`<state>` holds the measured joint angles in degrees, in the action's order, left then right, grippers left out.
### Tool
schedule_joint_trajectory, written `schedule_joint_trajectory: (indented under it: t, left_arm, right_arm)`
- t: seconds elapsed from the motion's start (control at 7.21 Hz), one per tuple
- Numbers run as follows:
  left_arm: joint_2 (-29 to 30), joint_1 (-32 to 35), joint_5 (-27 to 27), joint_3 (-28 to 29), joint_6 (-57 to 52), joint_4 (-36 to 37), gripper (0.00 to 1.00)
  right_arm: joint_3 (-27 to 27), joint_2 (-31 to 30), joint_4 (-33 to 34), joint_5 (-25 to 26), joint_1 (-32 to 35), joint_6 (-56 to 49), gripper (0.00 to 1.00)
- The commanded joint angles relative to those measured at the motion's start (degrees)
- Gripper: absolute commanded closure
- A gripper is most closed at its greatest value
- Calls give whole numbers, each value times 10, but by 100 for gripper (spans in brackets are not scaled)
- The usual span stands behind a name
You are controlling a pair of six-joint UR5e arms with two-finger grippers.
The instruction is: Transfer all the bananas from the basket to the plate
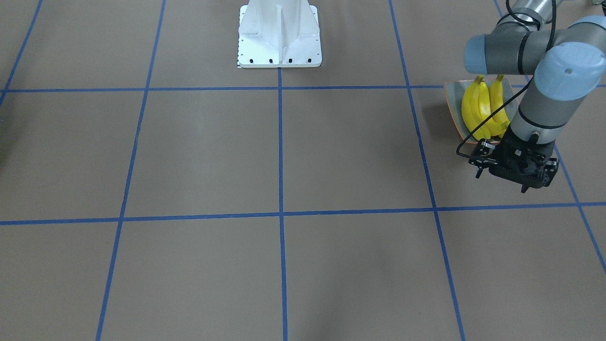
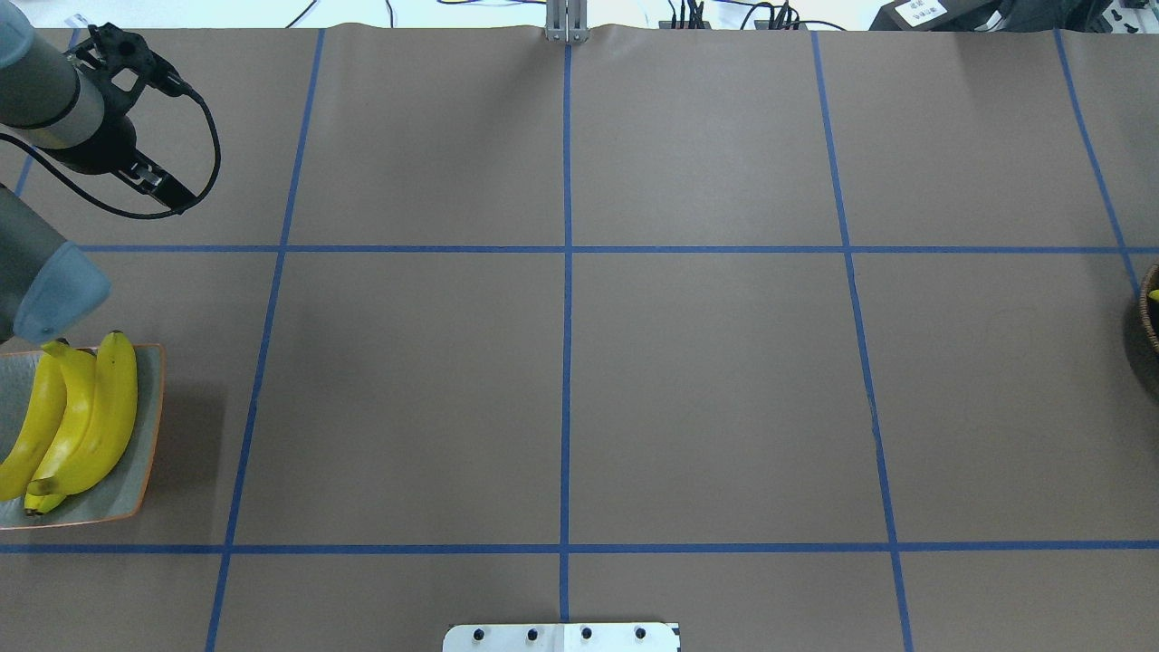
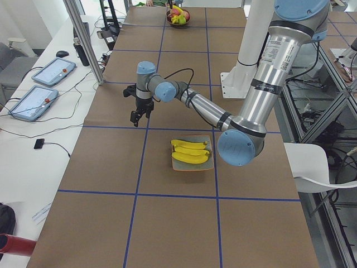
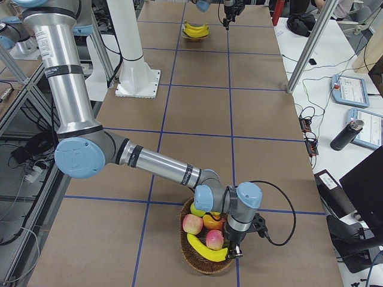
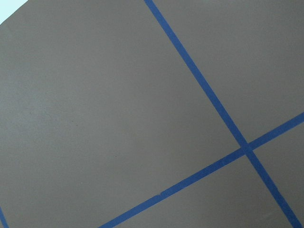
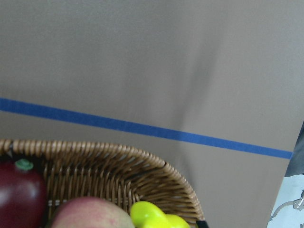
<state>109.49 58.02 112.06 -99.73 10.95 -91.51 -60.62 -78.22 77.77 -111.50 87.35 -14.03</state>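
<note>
The square grey-green plate [image 2: 145,435] with an orange rim sits at the table's left side, on the right in the front view [image 1: 454,102]. Three yellow bananas [image 2: 90,421] lie side by side on it, also in the front view [image 1: 478,111] and the left view [image 3: 191,152]. My left gripper [image 1: 504,180] hangs open and empty above bare table just beyond the plate. One banana [image 4: 206,248] lies in the wicker basket [image 4: 200,263]. Its yellow-green end shows in the right wrist view [image 6: 152,216]. My right gripper [image 4: 232,254] is at the basket's rim beside that banana; I cannot tell its state.
The basket [image 6: 142,161] also holds apples [image 4: 192,224] and another yellow fruit [image 4: 197,209]; its edge shows at the overhead view's right side [image 2: 1152,312]. A white robot base [image 1: 279,35] stands at the table's middle. Blue tape lines grid the brown table.
</note>
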Motion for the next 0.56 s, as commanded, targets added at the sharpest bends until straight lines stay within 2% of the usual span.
schedule_joint_trajectory:
  t: [0.0,0.42]
  left_arm:
    - [1,-2,0,-1,1,0,0]
    - [1,-2,0,-1,1,0,1]
  right_arm:
    - [-44,-3,55,14,22,-34,100]
    - [-77,-1,87,15,37,-36,100]
